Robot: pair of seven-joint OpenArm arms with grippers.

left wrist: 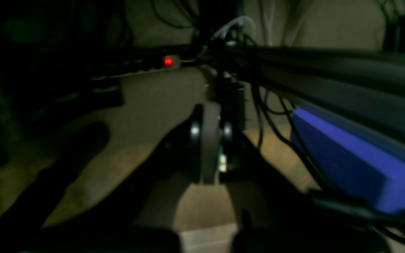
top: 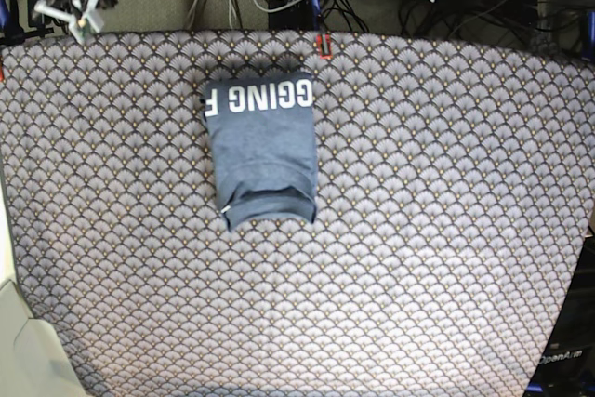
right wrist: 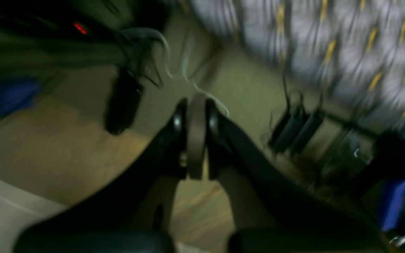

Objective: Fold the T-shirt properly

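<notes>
Base view: heathered T-shirt (top: 263, 149) folded rectangular on fan-patterned covering (top: 446, 230); both pincers clenched, empty.

Only the folded T-shirt (top: 262, 148) near the bench's (top: 446, 230) far edge stood in the way; open covering lay on every side.

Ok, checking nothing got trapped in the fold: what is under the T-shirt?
The T-shirt lies folded on the grey fan-patterned table covering, which shows all around it. Whatever sits directly beneath or inside the folds is covered and cannot be seen.
</notes>
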